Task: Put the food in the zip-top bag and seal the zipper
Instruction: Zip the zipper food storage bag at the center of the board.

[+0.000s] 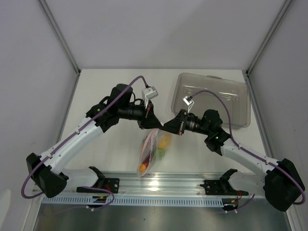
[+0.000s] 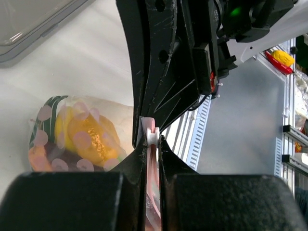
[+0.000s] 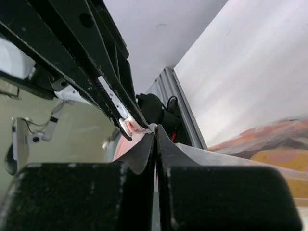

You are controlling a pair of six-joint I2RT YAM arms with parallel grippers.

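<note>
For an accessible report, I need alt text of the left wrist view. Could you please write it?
The left gripper is shut on the pink-red zipper of the zip-top bag, with the black right gripper meeting it from above. To the left, the bag holds yellow and green food against the white table.

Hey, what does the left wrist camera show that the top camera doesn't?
Only the left wrist view: the left claw shut on the pink zipper, a small white piece at its fingertips, and pale dots on the zip-top bag. Only the top view: both arms whole, the right claw meeting the left one, and the entire clear tray. Both: the bag holding yellow food.
</note>
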